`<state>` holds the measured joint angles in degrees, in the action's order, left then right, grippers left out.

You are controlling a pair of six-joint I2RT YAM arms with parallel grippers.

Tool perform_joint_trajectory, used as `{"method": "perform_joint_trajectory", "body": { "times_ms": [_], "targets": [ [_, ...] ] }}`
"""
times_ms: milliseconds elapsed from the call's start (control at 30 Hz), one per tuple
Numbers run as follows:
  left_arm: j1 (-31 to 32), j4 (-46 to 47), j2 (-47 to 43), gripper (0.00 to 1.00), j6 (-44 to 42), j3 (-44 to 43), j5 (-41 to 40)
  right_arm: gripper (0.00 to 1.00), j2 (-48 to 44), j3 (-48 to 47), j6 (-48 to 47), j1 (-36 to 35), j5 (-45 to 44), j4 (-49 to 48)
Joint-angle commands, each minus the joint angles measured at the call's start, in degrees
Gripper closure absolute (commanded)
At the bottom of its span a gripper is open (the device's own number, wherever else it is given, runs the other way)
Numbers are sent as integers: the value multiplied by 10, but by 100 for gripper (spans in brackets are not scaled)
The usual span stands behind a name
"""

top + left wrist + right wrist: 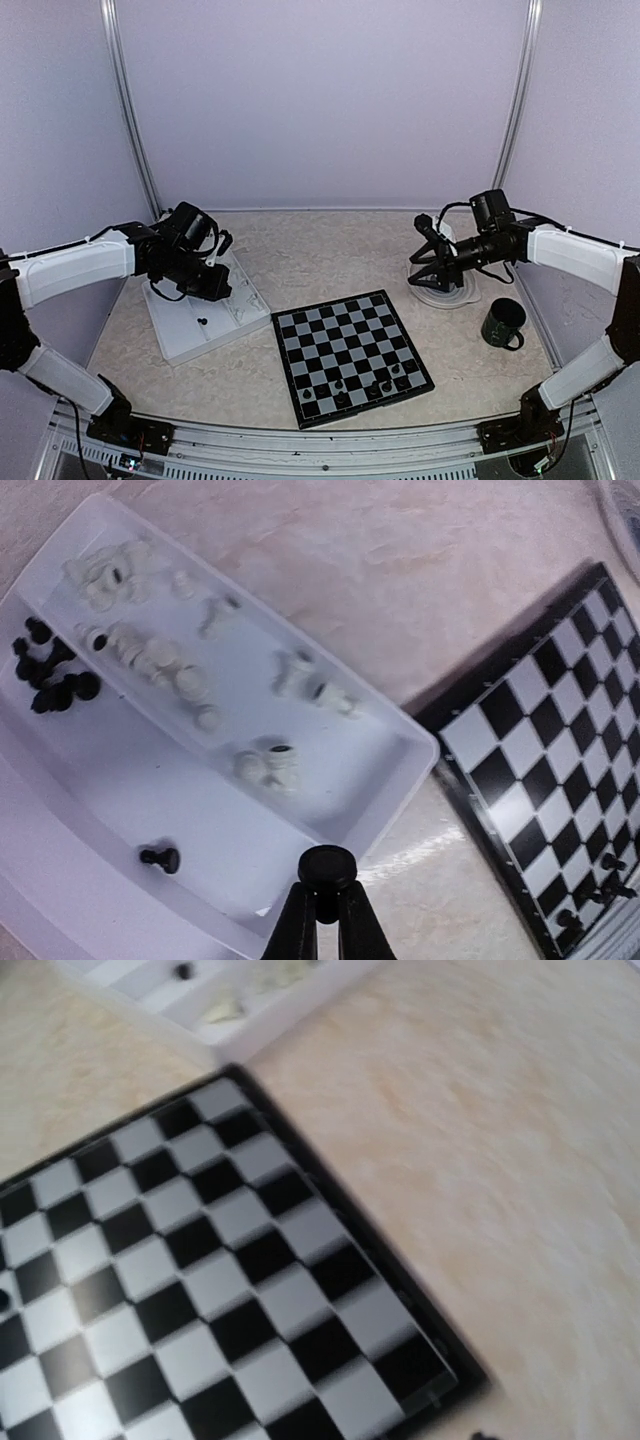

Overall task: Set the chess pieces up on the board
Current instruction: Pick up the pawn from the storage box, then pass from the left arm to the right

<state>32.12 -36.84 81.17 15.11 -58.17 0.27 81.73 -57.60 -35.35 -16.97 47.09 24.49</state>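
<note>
**Clerk:** What does the inspector hold to be the risk at this moment?

**Inspector:** The black piece (327, 863) is caught only at the very tips of the left gripper (327, 892), whose jaws are closed on it. The hold looks shallow. In his judgement a quick swing toward the board (350, 355) could twist the piece loose and drop it on the table. A tilted release could topple it, or knock over the few black men (370, 385) standing on the board's near rows.

**Clerk:** And where does the piece lie against the gripper?

**Inspector:** It sits between the two fingertips, its round top showing just past them. It hangs about over the rim of the tray (400, 745), and the board lies off to one side, apart.

**Clerk:** The surroundings?

**Inspector:** White pieces (150, 660) and a black cluster (50, 675) lie in the tray's compartments, and one black pawn (160, 858) lies alone. The right gripper (432, 255) hangs over a plate (440, 297) beside a mug (503, 324), away from the board. He can tell that its jaws are partly open.
</note>
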Motion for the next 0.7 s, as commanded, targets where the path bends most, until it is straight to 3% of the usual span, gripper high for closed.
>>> {"method": "perform_joint_trajectory", "body": {
  "times_ms": [0, 167, 367, 667],
  "targets": [
    [17, 10, -33, 96, -2, -28, 187, 39, -7, -36, -89, -91, -45, 51],
    [56, 19, -16, 96, 6, -40, 294, 40, 20, -75, -135, -204, -197, 65],
    [145, 73, 34, 96, 17, -54, 393, 40, 40, -139, -150, -289, -242, 84],
    [172, 149, 92, 96, 44, -73, 474, 40, 83, -159, -190, -420, -358, 98]
  ]
}}
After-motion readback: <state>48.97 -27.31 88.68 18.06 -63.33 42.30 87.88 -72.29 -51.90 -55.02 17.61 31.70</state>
